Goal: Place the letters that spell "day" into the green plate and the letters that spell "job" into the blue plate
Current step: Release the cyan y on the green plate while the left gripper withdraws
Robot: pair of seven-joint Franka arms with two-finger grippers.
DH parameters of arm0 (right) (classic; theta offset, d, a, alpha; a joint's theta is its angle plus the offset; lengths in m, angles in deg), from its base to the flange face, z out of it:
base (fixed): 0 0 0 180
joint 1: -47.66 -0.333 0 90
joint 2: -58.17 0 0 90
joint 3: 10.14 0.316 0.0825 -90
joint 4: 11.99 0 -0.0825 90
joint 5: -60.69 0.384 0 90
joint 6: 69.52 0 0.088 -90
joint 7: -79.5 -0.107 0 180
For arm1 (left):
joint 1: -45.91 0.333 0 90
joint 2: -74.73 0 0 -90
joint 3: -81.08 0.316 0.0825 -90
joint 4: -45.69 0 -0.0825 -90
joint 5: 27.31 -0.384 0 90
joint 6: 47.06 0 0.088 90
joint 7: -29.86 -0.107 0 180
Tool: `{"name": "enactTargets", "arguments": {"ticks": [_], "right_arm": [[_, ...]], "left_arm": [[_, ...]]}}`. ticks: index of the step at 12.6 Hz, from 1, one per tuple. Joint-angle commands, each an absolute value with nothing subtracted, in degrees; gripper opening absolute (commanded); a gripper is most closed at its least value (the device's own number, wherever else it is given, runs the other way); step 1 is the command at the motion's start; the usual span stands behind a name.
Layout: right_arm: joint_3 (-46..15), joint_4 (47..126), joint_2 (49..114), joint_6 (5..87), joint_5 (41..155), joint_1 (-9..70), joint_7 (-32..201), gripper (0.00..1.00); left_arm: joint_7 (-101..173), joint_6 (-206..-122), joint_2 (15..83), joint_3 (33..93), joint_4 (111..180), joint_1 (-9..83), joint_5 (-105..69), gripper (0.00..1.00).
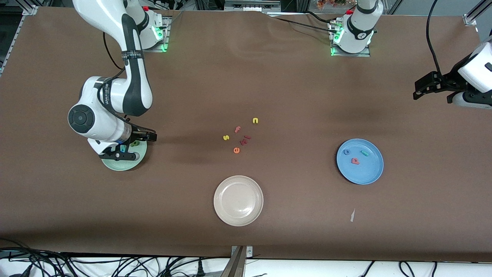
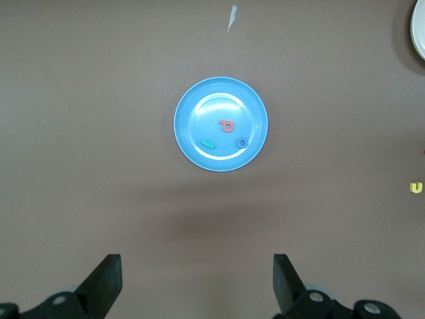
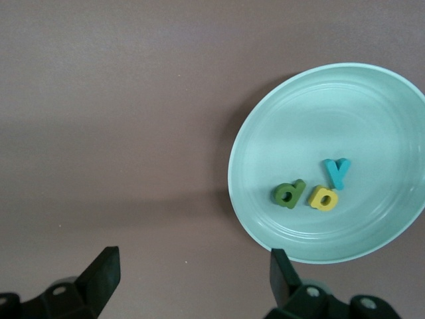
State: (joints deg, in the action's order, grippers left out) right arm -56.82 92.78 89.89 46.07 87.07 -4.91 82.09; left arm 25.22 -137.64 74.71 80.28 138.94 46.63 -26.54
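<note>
Sorting looks complete: I see d (image 3: 289, 194), a (image 3: 325, 198), y (image 3: 337, 171) in the green plate (image 3: 372, 106), and j (image 2: 208, 143), o (image 2: 242, 142), b (image 2: 228, 125) in the blue plate (image 2: 192, 106). Right gripper (image 3: 189, 282) over the green plate's edge and left gripper (image 2: 196, 282) high up and well away from the blue plate both stand wide, empty. Next, I judge, only retreat.

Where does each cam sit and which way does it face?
Front: high across the table, facing both arms' bases.
Left wrist: on the left arm, looking down at the blue plate; left gripper open.
Right wrist: looking down at the green plate; right gripper open.
Shared: front also shows blue plate and green plate.
</note>
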Motion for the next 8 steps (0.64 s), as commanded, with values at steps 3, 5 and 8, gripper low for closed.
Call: {"name": "enactTargets", "arguments": {"ticks": [3, 5, 8], "right_arm": [[-37.62, 89.08, 84.38, 42.45, 75.5, 15.08, 80.99, 1.0], [-24.8, 88.99, 81.82, 42.37, 68.36, 28.34, 81.08, 1.0], [-13.58, 89.08, 78.31, 40.36, 62.98, 40.78, 81.34, 1.0]], "left_arm": [[25.73, -135.92, 75.52, 80.2, 139.38, 46.53, -25.64, 1.0], [25.73, -134.43, 75.61, 80.2, 139.38, 46.61, -25.73, 1.0], [25.73, -134.16, 75.52, 80.11, 139.21, 46.53, -25.81, 1.0]]}}
